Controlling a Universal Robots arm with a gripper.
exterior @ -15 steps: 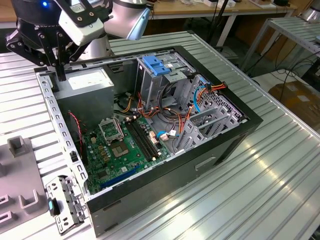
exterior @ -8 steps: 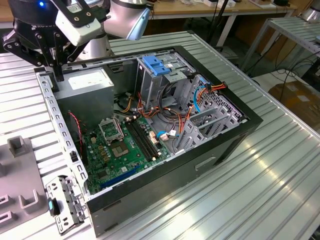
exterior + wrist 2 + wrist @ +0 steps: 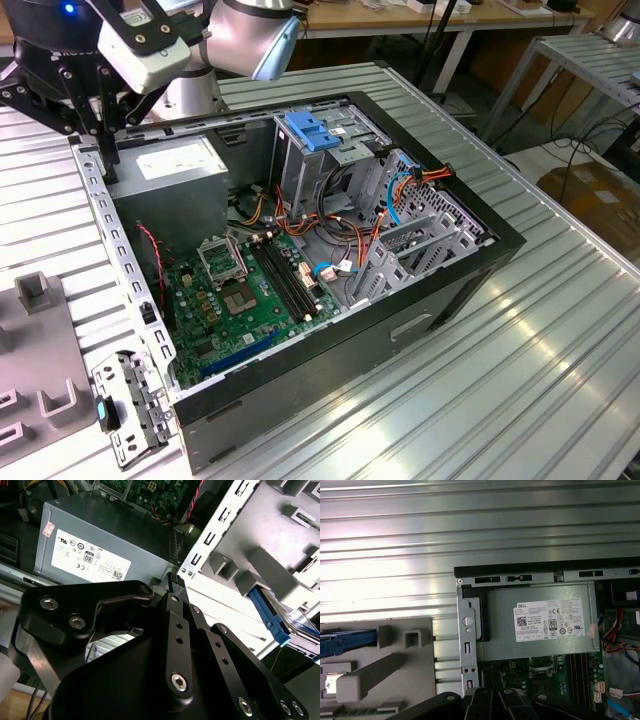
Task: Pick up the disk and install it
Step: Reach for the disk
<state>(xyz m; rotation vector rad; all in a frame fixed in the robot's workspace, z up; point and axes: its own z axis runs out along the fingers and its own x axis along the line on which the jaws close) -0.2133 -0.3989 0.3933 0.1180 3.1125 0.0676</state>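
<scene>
At the exterior view's left, a grey moulded fixture (image 3: 40,345) is lying on the ribbed metal table (image 3: 540,400), just beside the open computer case (image 3: 450,290). The disk (image 3: 272,617) is resting in that fixture, outside the case. Its blue plastic rail is showing in both wrist views, with a strip of silver metal beside it in the second wrist view. Its label is turned out of sight, so no writing on it can be read.

A little to the right, the gripper (image 3: 103,150) is hanging over the case's corner, well apart from the disk. Its black fingers (image 3: 175,630) are pressing together and pinching nothing, with their tips pointing down next to the grey power-supply box (image 3: 170,165).

In the first wrist view that box is showing a white sticker (image 3: 547,622), which is carrying rows of small black print, a square code mark and a line of round certification symbols. A small pink tag (image 3: 591,628) is sitting at the sticker's corner.

Further right in the exterior view, the green motherboard (image 3: 240,290) is lying flat on the case floor. Beyond it, a blue latch piece (image 3: 310,130) is sitting on top of the grey drive cage (image 3: 295,175). Orange, red and blue cables (image 3: 415,180) are trailing across the case's right-hand end.
</scene>
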